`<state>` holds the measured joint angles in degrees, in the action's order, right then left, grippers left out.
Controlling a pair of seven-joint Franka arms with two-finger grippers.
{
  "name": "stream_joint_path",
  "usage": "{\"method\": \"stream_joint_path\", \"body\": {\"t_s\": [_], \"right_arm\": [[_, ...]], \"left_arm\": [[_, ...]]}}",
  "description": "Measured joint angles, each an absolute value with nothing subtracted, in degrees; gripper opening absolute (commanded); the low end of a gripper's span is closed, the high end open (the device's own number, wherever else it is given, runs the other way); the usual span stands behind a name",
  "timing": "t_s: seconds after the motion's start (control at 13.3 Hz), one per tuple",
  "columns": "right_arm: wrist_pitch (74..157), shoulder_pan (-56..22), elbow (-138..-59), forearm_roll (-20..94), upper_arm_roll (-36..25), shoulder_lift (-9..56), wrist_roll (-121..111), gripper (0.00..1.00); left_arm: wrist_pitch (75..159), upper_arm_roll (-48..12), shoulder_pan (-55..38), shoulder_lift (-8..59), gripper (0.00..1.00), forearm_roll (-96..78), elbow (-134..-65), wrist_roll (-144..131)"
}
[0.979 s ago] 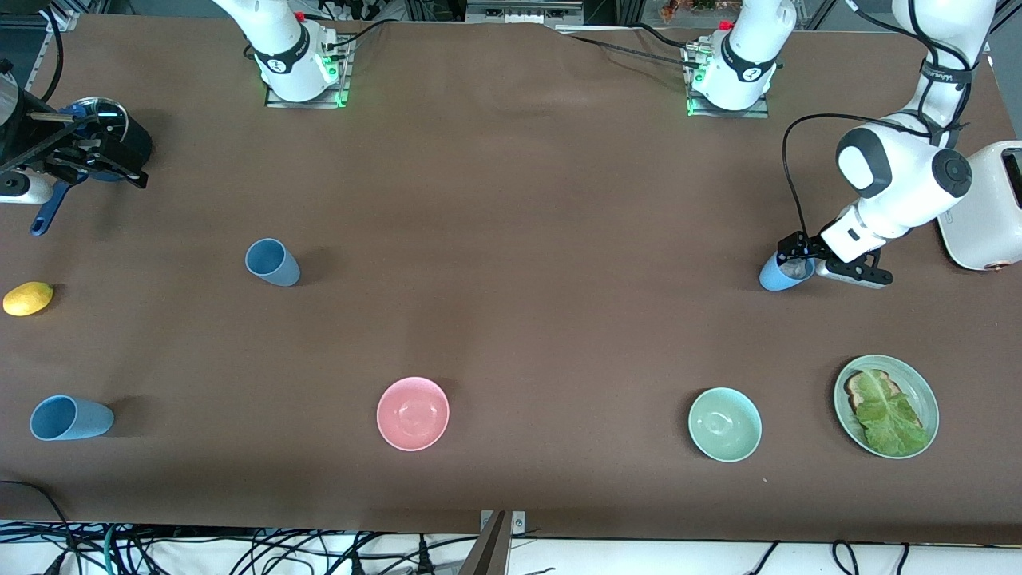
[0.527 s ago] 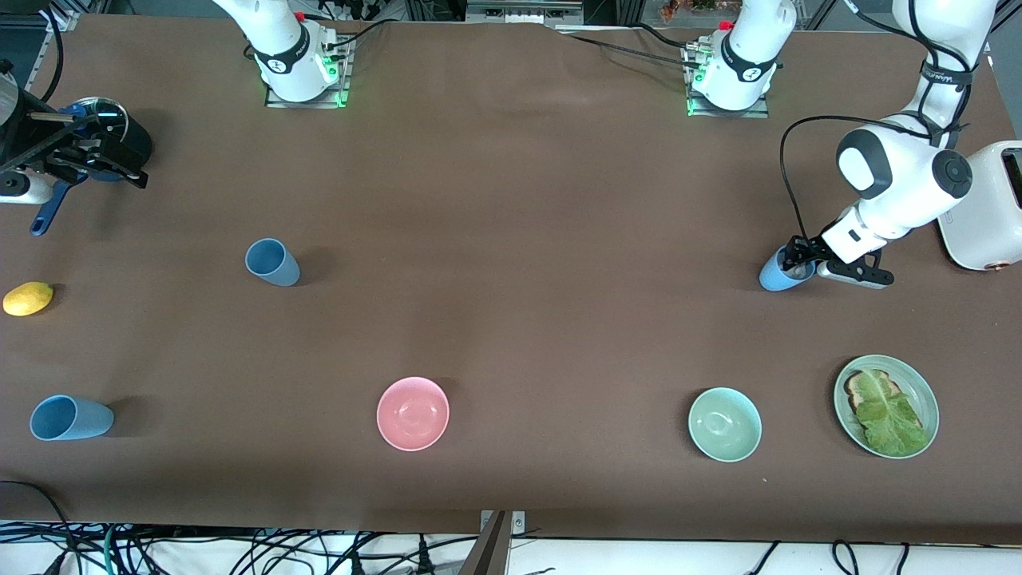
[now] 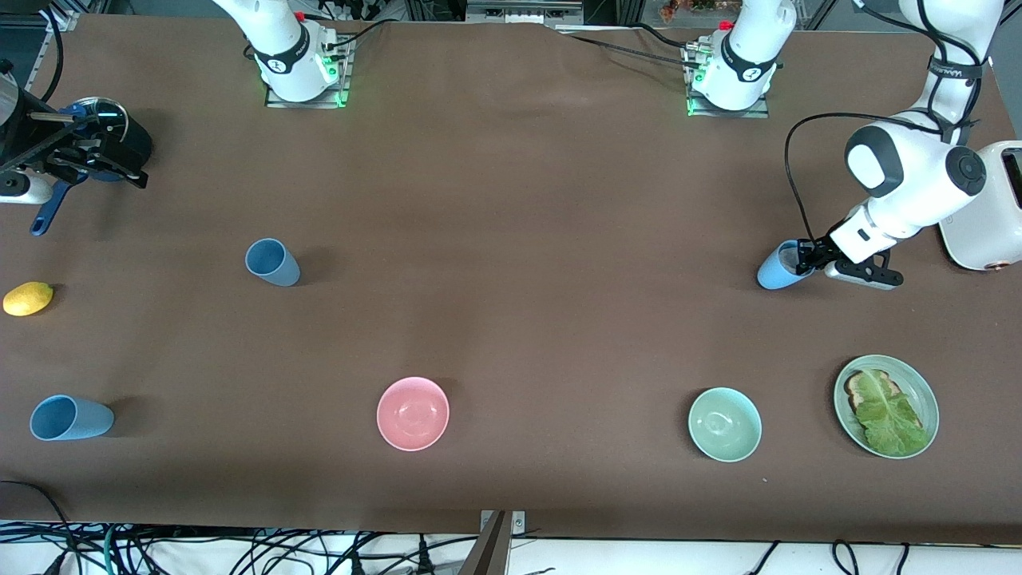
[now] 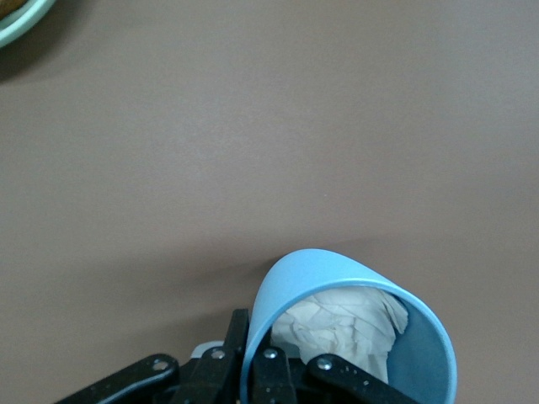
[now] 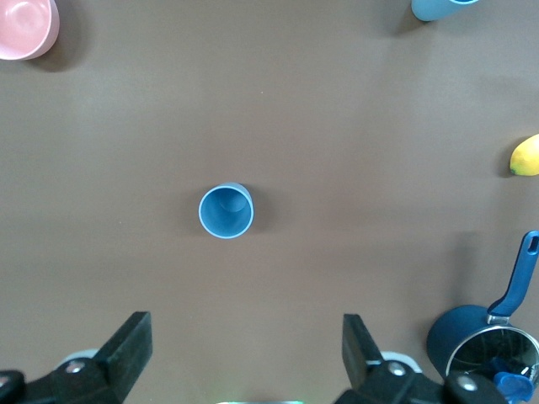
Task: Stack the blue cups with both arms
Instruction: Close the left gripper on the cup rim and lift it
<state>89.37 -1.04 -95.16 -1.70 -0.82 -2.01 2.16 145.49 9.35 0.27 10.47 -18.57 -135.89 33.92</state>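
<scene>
A sky-blue cup (image 3: 776, 272) stands tilted on the table at the left arm's end, with crumpled white paper (image 4: 349, 324) inside it. My left gripper (image 3: 802, 259) (image 4: 257, 347) is shut on the cup's rim, one finger inside the wall and one outside. A slate-blue cup (image 3: 272, 262) (image 5: 226, 210) stands upright toward the right arm's end. Another blue cup (image 3: 70, 418) (image 5: 438, 8) is nearer the front camera. My right gripper (image 3: 96, 156) (image 5: 248, 324) hangs high over the right arm's end, open wide and empty.
A pink bowl (image 3: 413, 413) and a mint-green bowl (image 3: 724, 424) sit near the front edge. Beside the green bowl is a plate (image 3: 926, 391) with toast and lettuce. A white toaster (image 3: 986, 208) stands by the left arm. A lemon (image 3: 28, 298) and blue saucepan (image 3: 48, 209) lie under the right gripper.
The left gripper's fingers have closed onto the sky-blue cup's rim. The right arm has not moved.
</scene>
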Motion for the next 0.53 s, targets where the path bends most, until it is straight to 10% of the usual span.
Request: {"method": "stream_joint_path", "body": {"t_s": [0.53], "right_arm": [[89.4,-1.0,-95.2,-1.7,-0.8,-2.0,2.2,1.0]], "left_arm": [[125.5,9.5,0.1,9.4,0.0,-12.9,-122.2,25.8]]}}
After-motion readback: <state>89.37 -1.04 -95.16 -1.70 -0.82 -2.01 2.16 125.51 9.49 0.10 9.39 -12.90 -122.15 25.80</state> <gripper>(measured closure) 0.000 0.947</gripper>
